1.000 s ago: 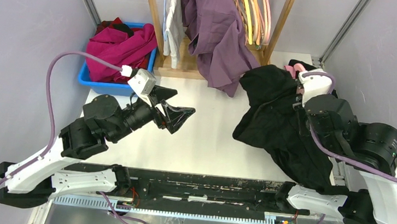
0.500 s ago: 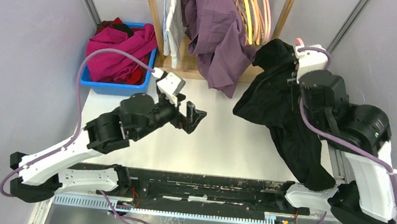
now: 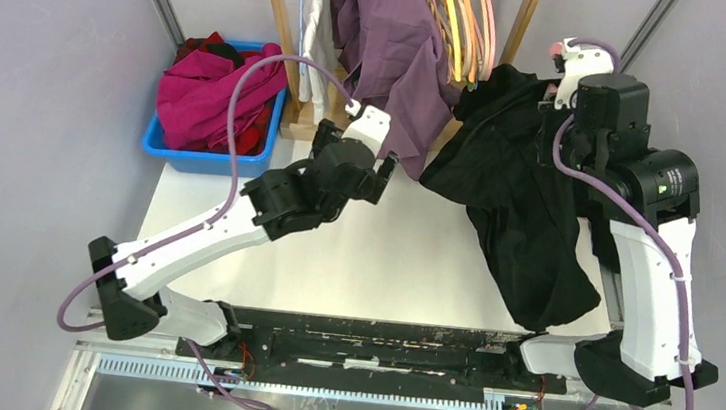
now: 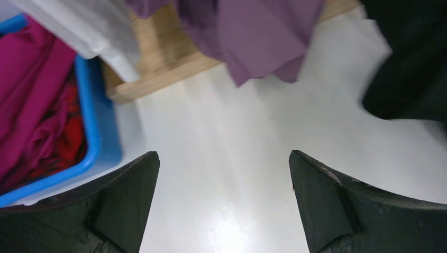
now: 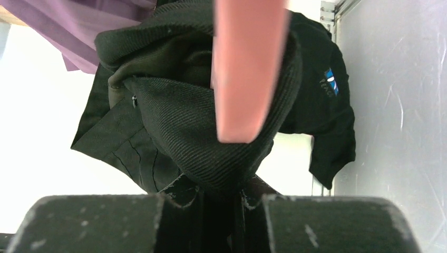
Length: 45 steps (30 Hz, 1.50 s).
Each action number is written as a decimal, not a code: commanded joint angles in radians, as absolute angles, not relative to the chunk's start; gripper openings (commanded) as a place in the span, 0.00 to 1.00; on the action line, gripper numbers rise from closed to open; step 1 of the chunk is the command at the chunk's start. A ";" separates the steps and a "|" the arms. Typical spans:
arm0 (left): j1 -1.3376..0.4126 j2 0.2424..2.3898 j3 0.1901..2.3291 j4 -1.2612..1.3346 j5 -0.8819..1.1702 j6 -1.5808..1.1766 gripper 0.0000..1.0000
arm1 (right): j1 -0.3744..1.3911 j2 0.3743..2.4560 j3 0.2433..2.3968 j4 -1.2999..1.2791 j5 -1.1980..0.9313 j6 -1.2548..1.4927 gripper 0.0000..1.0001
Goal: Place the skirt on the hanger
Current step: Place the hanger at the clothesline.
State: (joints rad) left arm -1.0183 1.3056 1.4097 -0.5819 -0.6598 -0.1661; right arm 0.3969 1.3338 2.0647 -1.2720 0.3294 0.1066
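Skirt (image 3: 520,200), black, hangs bunched over a pink hanger (image 5: 248,68), pinched in the right gripper (image 5: 213,208); left gripper (image 4: 223,158) gapes empty above the table (image 4: 316,105).

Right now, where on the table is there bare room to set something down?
Bare tabletop lies between the left arm and the black skirt, down to the near rail. The back is crowded: blue bin, wooden rack, purple garment.

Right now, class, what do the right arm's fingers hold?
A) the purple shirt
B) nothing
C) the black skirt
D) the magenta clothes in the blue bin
C: the right wrist view shows the black skirt bunched between the right fingers; the left fingers stand wide apart, holding nothing.
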 commanded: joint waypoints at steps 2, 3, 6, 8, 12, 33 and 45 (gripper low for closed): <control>-0.958 1.402 1.477 -0.656 -0.922 -0.087 0.99 | 0.282 1.341 2.111 -1.155 0.129 0.104 0.01; -0.949 1.424 1.484 -0.668 -0.953 -0.077 0.99 | 0.266 1.347 2.117 -1.154 0.097 0.110 0.01; -0.920 1.470 1.497 -0.691 -1.003 -0.062 0.99 | 0.235 1.359 2.140 -1.145 0.056 0.121 0.01; -0.905 1.477 1.492 -0.685 -0.988 -0.062 0.99 | 0.216 1.372 2.170 -1.150 0.034 0.125 0.01; -0.883 1.439 1.426 -0.642 -0.908 -0.100 0.99 | 0.171 1.410 2.227 -1.130 -0.015 0.145 0.01; -0.898 1.295 1.190 -0.543 -0.677 -0.218 0.99 | 0.021 1.649 2.225 -0.509 -0.329 0.322 0.01; -0.914 1.318 1.196 -0.551 -0.666 -0.227 0.99 | 0.032 1.974 2.550 -0.357 -0.372 0.359 0.01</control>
